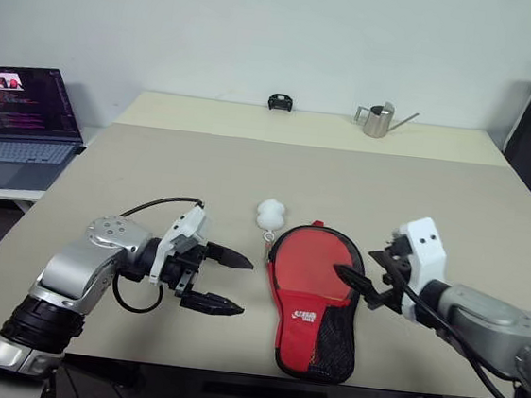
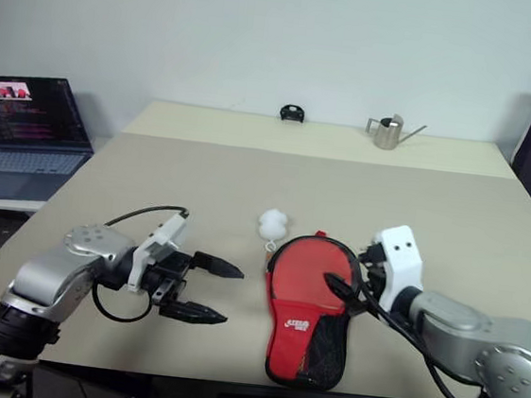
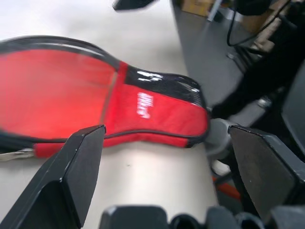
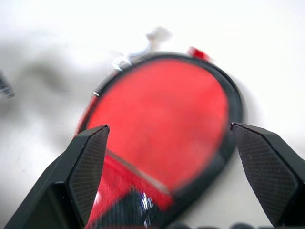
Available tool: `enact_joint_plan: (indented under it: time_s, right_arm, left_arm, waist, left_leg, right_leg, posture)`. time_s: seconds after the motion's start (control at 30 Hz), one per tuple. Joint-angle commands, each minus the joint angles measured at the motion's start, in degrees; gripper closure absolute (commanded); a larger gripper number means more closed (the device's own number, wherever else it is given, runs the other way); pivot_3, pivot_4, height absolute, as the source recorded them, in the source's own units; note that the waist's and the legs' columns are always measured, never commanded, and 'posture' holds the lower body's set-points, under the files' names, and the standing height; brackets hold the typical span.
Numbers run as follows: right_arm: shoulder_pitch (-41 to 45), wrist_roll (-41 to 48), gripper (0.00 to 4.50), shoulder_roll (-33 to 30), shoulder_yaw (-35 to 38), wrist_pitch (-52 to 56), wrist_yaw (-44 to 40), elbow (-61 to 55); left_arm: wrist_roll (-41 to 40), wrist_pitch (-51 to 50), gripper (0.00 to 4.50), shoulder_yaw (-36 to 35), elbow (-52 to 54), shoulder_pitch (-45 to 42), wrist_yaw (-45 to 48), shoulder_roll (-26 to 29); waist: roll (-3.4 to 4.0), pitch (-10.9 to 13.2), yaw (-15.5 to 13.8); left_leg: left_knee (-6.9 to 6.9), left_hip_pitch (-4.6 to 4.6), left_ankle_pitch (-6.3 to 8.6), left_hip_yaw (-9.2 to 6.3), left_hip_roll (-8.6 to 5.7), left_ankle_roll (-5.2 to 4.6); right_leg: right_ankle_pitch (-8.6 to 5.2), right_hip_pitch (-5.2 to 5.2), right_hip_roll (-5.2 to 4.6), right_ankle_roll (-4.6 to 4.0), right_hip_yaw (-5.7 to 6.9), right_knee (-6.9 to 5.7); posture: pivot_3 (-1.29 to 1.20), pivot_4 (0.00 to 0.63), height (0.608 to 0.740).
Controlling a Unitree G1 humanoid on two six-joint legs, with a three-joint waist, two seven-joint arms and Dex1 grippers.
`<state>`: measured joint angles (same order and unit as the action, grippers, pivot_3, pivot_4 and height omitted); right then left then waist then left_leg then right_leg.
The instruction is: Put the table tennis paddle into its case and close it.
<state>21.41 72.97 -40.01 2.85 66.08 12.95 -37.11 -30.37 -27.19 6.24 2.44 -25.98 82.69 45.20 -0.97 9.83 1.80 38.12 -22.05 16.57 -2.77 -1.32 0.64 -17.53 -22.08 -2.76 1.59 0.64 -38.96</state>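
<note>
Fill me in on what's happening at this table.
A two-armed robot is working at a paddle case, which lies flat on the table, red side up, with a white pompom charm by its round end. The paddle's red face shows inside the case's round end. Both hands are open and hold nothing: the left hand sits beside the case, and the right hand hovers over its rim. Whether the zip is closed cannot be told.
</note>
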Motion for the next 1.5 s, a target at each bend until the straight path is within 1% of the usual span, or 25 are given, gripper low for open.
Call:
enact_joint_plan:
  time_s: [0.03,0.1,0.17,0.23,0.37,0.47,0.6,0.67,0.9,1.03,1.13,1.3,1.4,1.5]
  right_arm:
    - [1.79,-9.9,0.03,-0.16,-5.55,-6.06,-11.62,2.1]
    - [2.33,-17.18,0.03,-0.62,-10.54,-10.13,-18.22,3.8]
    - [2.81,-24.78,0.03,-1.31,-14.71,-14.24,-22.87,5.76]
    - [2.71,-30.45,0.03,-1.97,-17.04,-17.79,-26.9,6.56]
    - [0.52,-34.82,0.03,-0.97,-17.67,-20.58,-31.76,7.63]
    - [-0.49,-39.33,0.03,-0.35,-19.33,-23.14,-35.03,9.37]
    - [-1.01,-39.83,0.03,1.16,-18.39,-23.37,-40.15,12.04]
    - [-0.51,-40.33,0.03,2.6,-18.02,-23.7,-41.84,13.96]
    - [1.54,-49.13,0.03,6.1,-21.85,-27.48,-46.04,23.25]
    - [1.36,-53.02,0.03,6.93,-22.69,-28.67,-47.21,26.0]
    - [1.07,-54.44,0.03,7.93,-22.37,-28.75,-47.64,26.61]
    - [0.87,-55.69,0.03,9.91,-22.02,-28.14,-47.76,26.42]
    - [0.69,-56.27,0.03,10.77,-21.71,-27.69,-47.59,26.15]
    - [0.21,-56.85,0.03,11.46,-21.38,-27.05,-47.55,25.33]
  left_arm:
    - [0.01,0.17,0.0,-2.89,-0.63,-1.39,-3.04,-0.61]
    - [0.73,0.81,0.0,-3.72,-1.91,-2.12,-5.79,-1.61]
    - [1.9,1.85,0.0,-4.41,-2.92,-2.73,-8.87,-2.83]
    - [2.72,2.49,0.0,-4.99,-3.27,-2.93,-11.26,-3.7]
    - [3.44,3.0,0.0,-5.91,-2.91,-2.4,-14.33,-4.47]
    - [6.02,4.55,0.0,-5.64,-4.15,-2.66,-17.73,-5.29]
    - [10.06,6.02,0.0,-5.44,-8.28,-4.52,-24.47,-7.89]
    - [10.51,6.39,0.0,-5.66,-8.92,-4.87,-25.76,-8.96]
    - [12.22,6.29,0.0,-5.3,-10.55,-6.52,-28.93,-11.17]
    - [13.12,5.53,0.0,-4.47,-13.34,-9.91,-29.69,-12.75]
    - [15.69,6.17,0.0,-3.19,-19.56,-14.98,-31.59,-15.03]
    - [20.08,9.78,0.0,-1.87,-34.69,-24.76,-34.95,-19.76]
    - [23.5,14.38,0.0,-0.64,-49.75,-32.27,-37.61,-24.24]
    - [25.81,17.73,0.0,-0.66,-61.23,-37.31,-39.26,-27.2]
  waist:
    - [-0.01,0.0,-0.09]
    - [-0.01,0.0,-0.11]
    - [-0.01,0.0,-0.13]
    - [-0.01,0.0,-0.13]
    - [-0.02,0.01,-0.14]
    - [-0.02,0.01,-0.16]
    - [-0.02,0.01,-0.25]
    - [-0.03,0.0,-0.23]
    - [-0.03,0.0,-0.22]
    - [-0.04,-0.01,-0.2]
    - [-0.09,-0.04,-0.27]
    - [-0.13,-0.06,-0.26]
    - [-0.14,-0.07,0.03]
    - [-0.19,-0.08,-0.23]
  left_leg:
    - [0.0,-0.02,0.0,-0.01,0.0,0.0]
    - [0.01,-0.06,0.0,0.0,0.0,0.0]
    - [0.03,-0.06,0.0,0.0,-0.01,0.0]
    - [0.06,-0.06,0.0,0.01,-0.02,0.0]
    - [0.06,-0.06,0.0,0.0,-0.02,0.0]
    - [0.07,-0.06,0.0,0.0,-0.01,0.01]
    - [0.13,-0.04,-0.01,0.0,-0.02,0.01]
    - [0.15,-0.03,-0.01,-0.01,-0.02,0.01]
    - [0.17,-0.04,-0.01,-0.01,-0.04,0.02]
    - [0.22,-0.03,-0.02,0.0,-0.04,0.03]
    - [0.35,-0.03,-0.01,-0.04,-0.04,0.03]
    - [0.63,-0.03,-0.01,-0.08,-0.07,0.03]
    - [0.68,-0.03,-0.01,-0.07,-0.09,0.03]
    - [0.72,-0.04,-0.01,-0.07,-0.11,0.03]
  right_leg:
    - [0.0,0.0,-0.01,0.0,0.01,0.02]
    - [0.0,-0.02,-0.04,0.0,0.01,0.02]
    - [0.0,-0.04,-0.05,0.0,0.02,0.01]
    - [0.0,-0.04,-0.05,0.0,0.01,-0.02]
    - [0.0,-0.06,-0.06,0.0,0.01,-0.03]
    - [0.0,-0.06,-0.07,0.0,0.01,-0.04]
    - [0.01,-0.05,-0.08,0.0,0.01,-0.09]
    - [0.01,-0.05,-0.08,0.0,0.02,-0.1]
    - [0.01,-0.05,-0.09,0.0,0.02,-0.11]
    - [0.02,-0.04,-0.09,0.0,0.02,-0.13]
    - [0.02,0.03,-0.09,0.01,0.08,-0.17]
    - [0.04,0.08,-0.08,0.04,0.1,-0.34]
    - [0.04,0.05,-0.07,0.05,0.1,-0.43]
    - [0.04,0.01,-0.07,0.05,0.1,-0.56]
  posture:
    - [0.0,0.15,0.74]
    - [0.0,0.15,0.74]
    - [0.0,0.15,0.74]
    - [0.0,0.15,0.74]
    - [0.0,0.15,0.74]
    - [0.0,0.15,0.74]
    - [0.0,0.15,0.74]
    - [0.0,0.15,0.74]
    - [0.0,0.15,0.74]
    - [0.0,0.15,0.74]
    - [0.0,0.15,0.74]
    - [0.0,0.15,0.74]
    - [0.0,0.15,0.74]
    - [0.0,0.15,0.74]
